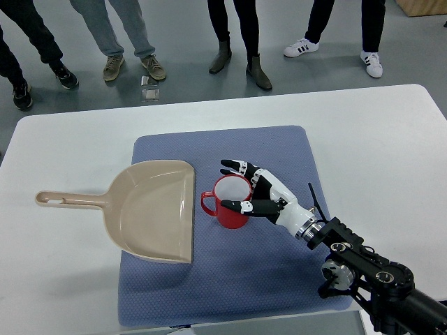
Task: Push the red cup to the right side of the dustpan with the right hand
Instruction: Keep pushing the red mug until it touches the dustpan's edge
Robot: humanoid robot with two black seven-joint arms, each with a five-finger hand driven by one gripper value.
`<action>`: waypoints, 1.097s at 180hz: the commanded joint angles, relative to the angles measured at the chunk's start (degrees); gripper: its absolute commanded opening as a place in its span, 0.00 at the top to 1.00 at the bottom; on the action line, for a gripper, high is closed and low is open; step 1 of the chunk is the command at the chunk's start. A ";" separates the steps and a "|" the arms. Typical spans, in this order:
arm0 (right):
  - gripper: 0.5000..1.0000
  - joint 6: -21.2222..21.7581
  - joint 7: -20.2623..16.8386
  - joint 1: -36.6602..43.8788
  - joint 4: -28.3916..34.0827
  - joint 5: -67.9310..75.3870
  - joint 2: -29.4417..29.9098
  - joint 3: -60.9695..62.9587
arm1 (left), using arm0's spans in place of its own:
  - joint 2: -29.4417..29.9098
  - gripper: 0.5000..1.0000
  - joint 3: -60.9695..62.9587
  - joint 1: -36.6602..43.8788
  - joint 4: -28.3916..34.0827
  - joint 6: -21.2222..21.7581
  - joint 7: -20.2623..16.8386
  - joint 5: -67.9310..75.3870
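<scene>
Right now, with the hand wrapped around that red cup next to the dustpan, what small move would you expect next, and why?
Probably a small release: the right hand could open its fingers and draw back. The red ceramic cup already stands upright on the blue mat, just right of the beige plastic dustpan, its handle pointing at the pan's open edge, so further pushing seems unnecessary.

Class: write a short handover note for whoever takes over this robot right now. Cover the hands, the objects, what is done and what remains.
Right hand: fingers curled around the red cup from its right side.
Left hand: out of view.
Cup: upright on the blue mat, just right of the dustpan, handle towards the pan's open edge.
Done: cup sits at the dustpan's right side.
Left: release and pull the hand away.
</scene>
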 commanded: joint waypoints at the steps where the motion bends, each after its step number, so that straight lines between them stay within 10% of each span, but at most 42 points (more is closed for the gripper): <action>1: 0.14 0.08 -0.01 -0.15 0.03 0.02 0.08 -0.26 | 0.00 0.00 0.00 0.00 -0.02 0.01 0.00 0.00; 198: 0.14 0.26 -0.44 -1.38 1.52 -1.30 0.08 -3.07 | 0.00 0.00 0.00 0.00 0.07 0.01 0.00 0.00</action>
